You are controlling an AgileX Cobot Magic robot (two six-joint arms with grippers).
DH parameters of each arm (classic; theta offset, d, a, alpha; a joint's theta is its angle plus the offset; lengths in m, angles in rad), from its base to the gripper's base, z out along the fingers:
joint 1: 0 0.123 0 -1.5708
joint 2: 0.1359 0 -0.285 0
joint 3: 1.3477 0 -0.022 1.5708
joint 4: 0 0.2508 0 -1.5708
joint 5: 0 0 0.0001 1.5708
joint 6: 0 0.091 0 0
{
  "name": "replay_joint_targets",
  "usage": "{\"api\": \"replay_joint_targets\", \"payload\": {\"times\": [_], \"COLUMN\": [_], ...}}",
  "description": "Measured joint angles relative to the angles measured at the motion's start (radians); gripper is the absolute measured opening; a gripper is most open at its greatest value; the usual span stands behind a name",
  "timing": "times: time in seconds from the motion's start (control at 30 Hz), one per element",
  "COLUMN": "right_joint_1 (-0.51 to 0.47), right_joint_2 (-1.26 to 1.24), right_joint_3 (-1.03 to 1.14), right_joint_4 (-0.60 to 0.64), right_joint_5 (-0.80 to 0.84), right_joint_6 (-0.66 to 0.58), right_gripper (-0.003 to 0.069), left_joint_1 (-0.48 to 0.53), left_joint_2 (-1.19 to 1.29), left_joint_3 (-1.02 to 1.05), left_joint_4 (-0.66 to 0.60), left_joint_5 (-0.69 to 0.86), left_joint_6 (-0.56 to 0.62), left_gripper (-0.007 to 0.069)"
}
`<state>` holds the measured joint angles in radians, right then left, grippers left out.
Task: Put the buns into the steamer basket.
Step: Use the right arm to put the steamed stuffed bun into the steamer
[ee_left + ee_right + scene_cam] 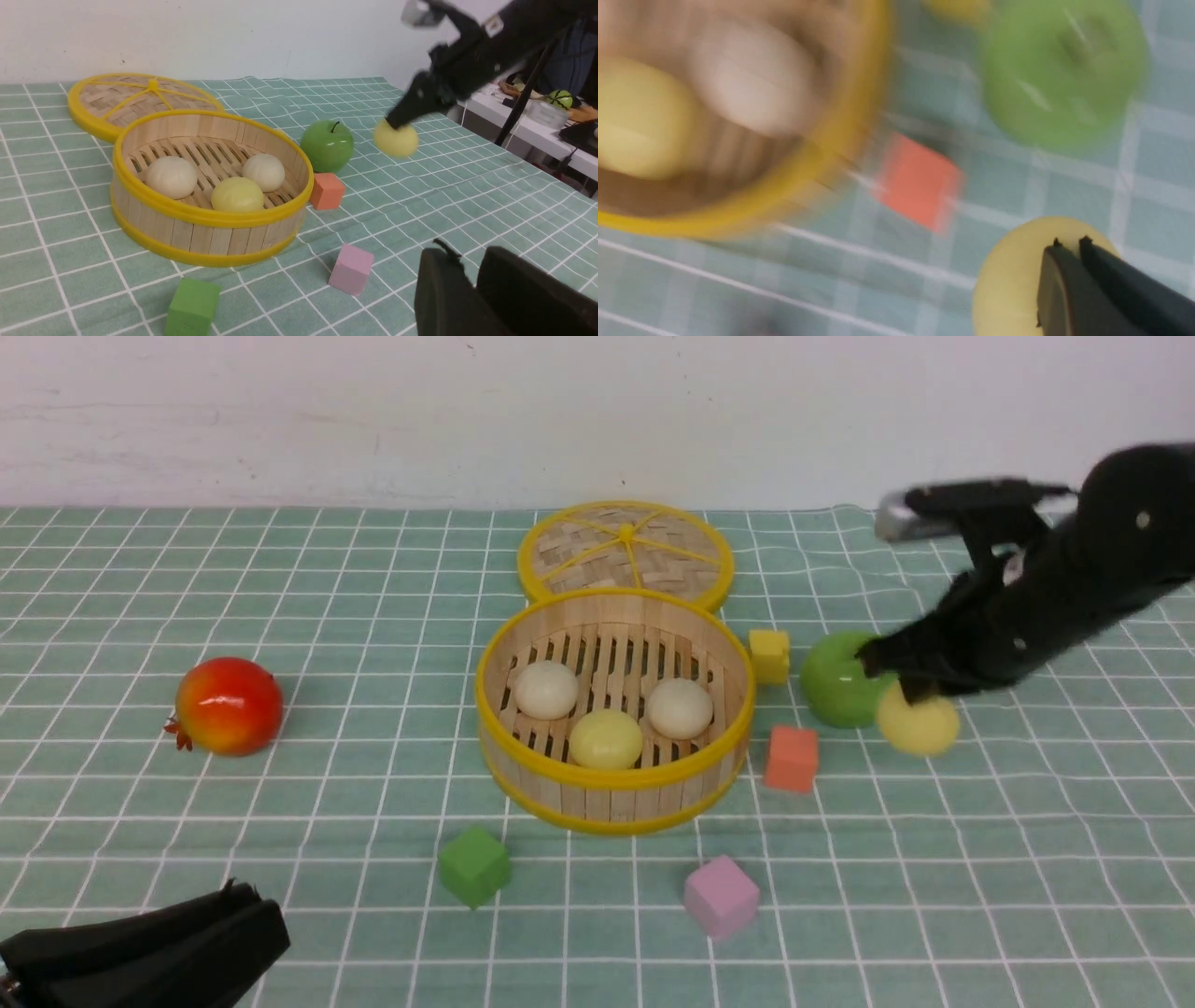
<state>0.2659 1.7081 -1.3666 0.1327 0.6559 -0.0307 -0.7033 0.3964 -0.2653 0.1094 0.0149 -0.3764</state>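
The basket (pixel 597 798) stands upright on the table (pixel 280 569) with its mouth facing up. It is round, so it has no long axis. Inside it, three buns sit dome-up on the slats: a white bun (pixel 546 689) toward the basket's left, a yellow bun (pixel 606 738) against its near wall, and another white one (pixel 680 707) toward its right. The far part of the floor is bare.

The fourth bun (pixel 922 728), pale yellow, is well right of the basket. The right gripper (pixel 1070 245) has its fingers drawn nearly together and pinched on the bun's top. In the left wrist view the bun looks clear of the table.

Between this bun and the basket's right rim are a green apple (pixel 836 686), just beside the bun, a yellow cube (pixel 769 655) and an orange cube (pixel 792 758). The space above them is open.

The lid (pixel 625 555) lies flat behind the basket, a green cube (pixel 474 865) and a pink cube (pixel 720 896) in front of it, and a pomegranate (pixel 229 705) far to its left.

The left gripper (pixel 467 252) is raised at the near left, its fingers close together and holding nothing.
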Motion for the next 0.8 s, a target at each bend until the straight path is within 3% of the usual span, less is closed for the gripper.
{"api": "replay_joint_targets", "payload": {"times": [0.23, 0.47, 0.67, 0.8], "right_joint_1": [0.146, 0.186, 0.185, 0.186], "right_joint_2": [0.150, 0.394, 0.508, 0.512], "right_joint_3": [-0.217, -0.397, -0.447, -0.451], "right_joint_4": [0.071, 0.076, 0.103, 0.143], "right_joint_5": [-0.155, -0.254, -0.298, -0.307], "right_joint_6": [-0.045, -0.047, -0.047, -0.047], "right_gripper": [0.0004, 0.0032, 0.0185, 0.0379], "left_joint_1": [0.000, 0.000, 0.000, 0.000], "left_joint_2": [0.000, 0.000, 0.000, 0.000], "left_joint_3": [0.000, 0.000, 0.000, 0.000], "left_joint_4": [0.000, 0.000, 0.000, 0.000], "left_joint_5": [0.000, 0.000, 0.000, 0.000], "left_joint_6": [0.000, 0.000, 0.000, 0.000], "left_gripper": [0.0124, 0.0130, 0.0131, 0.0131]}}
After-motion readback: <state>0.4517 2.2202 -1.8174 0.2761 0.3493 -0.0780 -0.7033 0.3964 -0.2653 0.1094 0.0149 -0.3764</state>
